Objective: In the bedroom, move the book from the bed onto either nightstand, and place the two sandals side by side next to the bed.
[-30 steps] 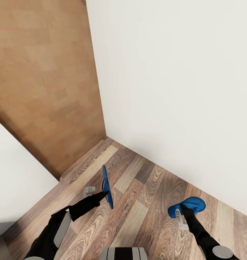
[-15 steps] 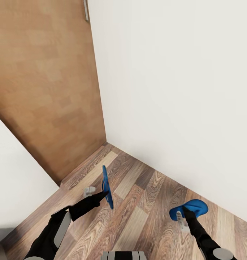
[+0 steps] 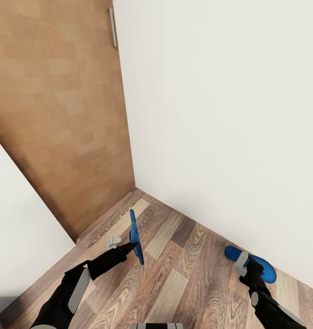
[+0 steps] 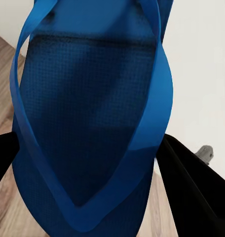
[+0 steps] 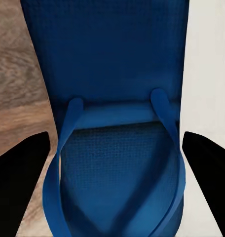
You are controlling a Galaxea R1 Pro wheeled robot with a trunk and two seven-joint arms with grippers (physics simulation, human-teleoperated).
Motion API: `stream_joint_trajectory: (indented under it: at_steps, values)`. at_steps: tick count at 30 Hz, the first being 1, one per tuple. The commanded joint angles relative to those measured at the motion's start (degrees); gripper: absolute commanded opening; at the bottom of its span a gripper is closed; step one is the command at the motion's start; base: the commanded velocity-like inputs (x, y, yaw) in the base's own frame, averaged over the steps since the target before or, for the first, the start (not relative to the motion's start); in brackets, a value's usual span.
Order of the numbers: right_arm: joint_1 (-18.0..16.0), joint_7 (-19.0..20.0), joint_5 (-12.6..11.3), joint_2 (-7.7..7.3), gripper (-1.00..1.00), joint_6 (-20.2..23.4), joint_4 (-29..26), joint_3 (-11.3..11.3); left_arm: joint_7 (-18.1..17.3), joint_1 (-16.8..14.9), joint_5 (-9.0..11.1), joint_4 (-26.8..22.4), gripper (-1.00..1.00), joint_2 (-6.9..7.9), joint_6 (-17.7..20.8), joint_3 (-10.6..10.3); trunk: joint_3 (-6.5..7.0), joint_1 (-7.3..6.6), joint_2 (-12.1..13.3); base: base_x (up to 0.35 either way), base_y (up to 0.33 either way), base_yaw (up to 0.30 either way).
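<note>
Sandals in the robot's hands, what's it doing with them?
The robot is carrying both. Its left tool grips one sandal on edge, and its right tool grips the other sandal flatter, near the white wall. It faces a room corner by a wooden door, above the plank floor.

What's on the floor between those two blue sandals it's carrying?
Nothing: in the head view, only bare wood-plank floor lies between the edge-on blue sandal and the flatter blue sandal.
</note>
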Motion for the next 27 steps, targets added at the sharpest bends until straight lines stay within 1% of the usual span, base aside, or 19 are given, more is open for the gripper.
stream_joint_trajectory:
  at_steps: [1,2,3,4,5,6,7,10,12,15,17,19,20,21,22,23,25,26,27]
  values:
    - [0.0,-0.3,-2.8,0.01,-1.00,-0.3,-0.1,0.1,-0.2,0.0,0.2,0.0,-1.00,-0.05,0.5,0.2,0.18,-0.03,0.0,0.000,0.000,0.000]
    - [0.0,-0.2,-6.0,0.23,-1.00,-1.0,-0.3,0.0,-0.2,0.0,0.2,0.0,-1.00,-0.05,0.5,0.2,0.41,-0.06,0.0,0.000,0.000,0.000]
    - [0.0,-0.2,-9.3,0.80,-1.00,-1.8,-0.4,-0.1,-0.2,0.0,0.1,0.0,-1.00,-0.05,0.5,0.2,0.63,-0.09,0.0,0.000,0.000,0.000]
    - [0.0,-0.2,-10.9,1.21,-1.00,-2.1,-0.4,-0.1,-0.2,0.0,0.1,0.0,-1.00,-0.05,0.5,0.2,0.85,-0.11,0.0,0.000,0.000,0.000]
    - [0.0,-0.3,-13.8,2.14,-1.00,-2.7,-0.4,-0.1,-0.2,0.0,0.1,-0.1,-1.00,-0.05,0.5,0.2,1.07,-0.14,0.1,0.000,0.000,0.000]
    - [0.0,-0.4,-16.0,3.11,-1.00,-3.1,-0.4,-0.1,-0.2,0.0,0.1,-0.1,-1.00,-0.05,0.5,0.2,1.29,-0.16,0.1,0.000,0.000,0.000]
    - [0.0,-0.6,-17.4,3.97,-1.00,-3.8,-0.4,0.0,-0.2,0.0,0.2,-0.1,-1.00,-0.05,0.5,0.2,1.51,-0.19,0.1,0.000,0.000,0.000]
    - [0.0,-0.7,-19.5,5.27,-1.00,-6.9,-0.3,0.1,-0.2,0.0,0.2,-0.1,-1.00,-0.05,0.5,0.2,2.18,-0.27,0.1,0.000,0.000,0.000]
    - [0.0,-0.7,-19.8,5.40,-1.00,-7.5,-0.3,0.0,-0.2,0.0,0.2,-0.1,-1.00,-0.05,0.5,0.2,2.62,-0.32,0.1,0.000,0.000,0.000]
    - [0.0,-0.3,-22.5,5.40,-1.00,-9.8,-0.4,-1.0,-0.2,0.0,0.2,-0.1,-1.00,-0.05,0.5,0.2,3.29,-0.39,0.2,0.000,0.000,0.000]
    - [0.0,0.0,-32.9,5.35,-1.00,-10.6,-0.4,-6.2,-0.2,0.0,0.2,-0.1,-1.00,-0.05,0.5,0.2,3.73,-0.45,0.2,0.000,0.000,0.000]
    - [0.0,0.1,-45.6,5.43,-1.00,-11.0,-0.4,-11.7,-0.2,0.0,0.2,-0.1,-1.00,-0.05,0.5,0.2,4.17,-0.50,0.2,0.000,0.000,0.000]
    - [0.0,0.1,-51.4,5.45,-1.00,-11.1,-0.6,-13.5,-0.2,0.0,0.2,-0.1,-1.00,-0.05,0.5,0.2,4.39,-0.52,0.3,0.000,0.000,0.000]
    - [0.0,0.1,-56.0,5.46,-1.00,-11.1,-1.1,-14.7,-0.2,0.0,0.2,-0.1,-1.00,-0.05,0.5,0.2,4.61,-0.55,0.3,0.000,0.000,0.000]
    - [0.0,0.0,-59.1,5.45,-1.00,-11.2,-2.2,-15.4,-0.2,0.0,0.2,-0.1,-1.00,-0.05,0.5,0.2,4.84,-0.58,0.3,0.000,0.000,0.000]
    - [0.0,0.0,-61.3,5.45,-1.00,-11.0,-3.8,-16.0,-0.2,0.0,0.2,-0.1,-1.00,-0.05,0.5,0.2,5.06,-0.60,0.3,0.000,0.000,0.000]
    - [0.0,0.0,-64.2,5.36,-1.00,-10.6,-5.9,-16.6,-0.2,0.0,0.2,-0.1,-1.00,-0.05,0.5,0.2,5.50,-0.65,0.3,0.000,0.000,0.000]
    - [0.0,0.0,-64.9,5.31,-1.00,-10.5,-6.3,-16.7,-0.2,0.0,0.2,0.0,-1.00,-0.05,0.5,0.2,5.72,-0.68,0.3,0.000,0.000,0.000]
    - [0.1,0.0,-66.4,5.18,-1.00,-10.4,-6.6,-16.8,-0.2,0.0,0.2,0.0,-1.00,-0.05,0.5,0.2,5.94,-0.70,0.3,0.000,0.000,0.000]
